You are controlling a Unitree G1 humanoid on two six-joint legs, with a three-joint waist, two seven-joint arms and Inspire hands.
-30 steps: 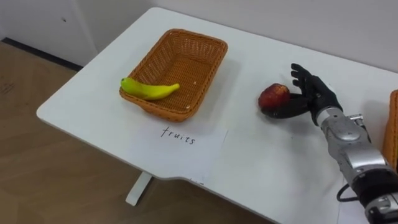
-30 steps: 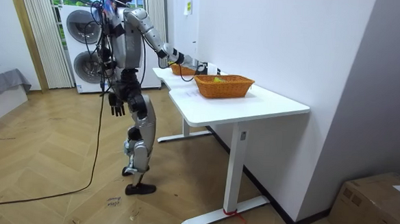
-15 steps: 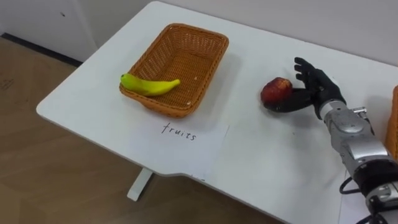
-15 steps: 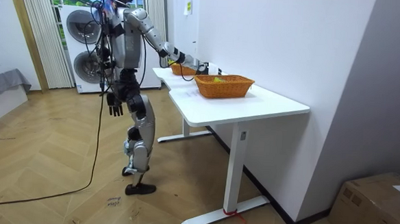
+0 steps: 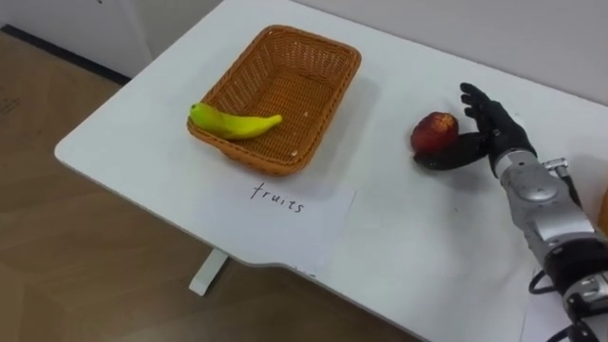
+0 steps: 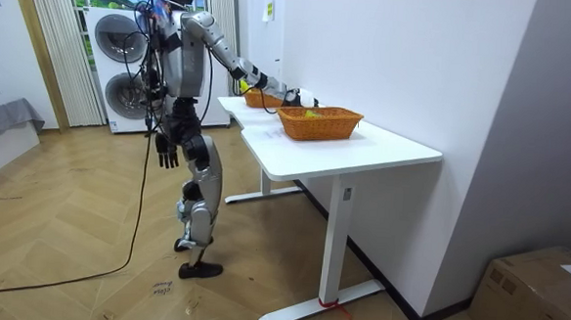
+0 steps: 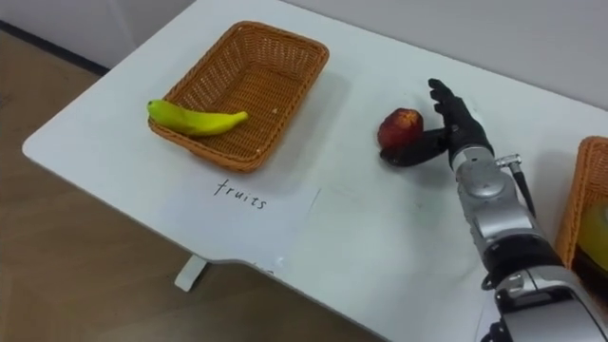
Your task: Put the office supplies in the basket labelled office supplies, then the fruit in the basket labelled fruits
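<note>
White rectangular table [image 5: 408,242] against a pale wall, seen from above by the robot that stands at its long edge.

A round red apple [image 5: 435,131] rests on the tabletop, towards the right and well apart from both baskets. The robot's black right hand [image 5: 486,133] is open beside it. The fingers stand spread and nearly straight just behind the fruit, and the thumb reaches along its near side and touches it. The grip is wide and has not closed.

To the left sits an oblong woven wicker basket [image 5: 285,81], orange-brown. A yellow-green banana [image 5: 233,122] lies across its near left corner, resting on the rim, with its stem end hanging out over the table. Just in front of this basket a white sheet of paper [image 5: 296,211] with a handwritten word lies flat, reaching to the table's front edge.

At the far right a second wicker basket [image 7: 581,185] is cut off by the frame. Something pale yellow [image 7: 598,228] lies inside it, too cropped to identify.

From across the room, the robot stands upright on a wooden herringbone floor [image 6: 76,227] at the far end of the table, its right arm stretched out over the tabletop. Its left hand [image 6: 167,152] hangs at its hip with the fingers loose and pointing down. Two stacked washing machines [image 6: 118,53] stand behind it, and a cardboard box [image 6: 538,296] sits on the floor at the room view's right.
</note>
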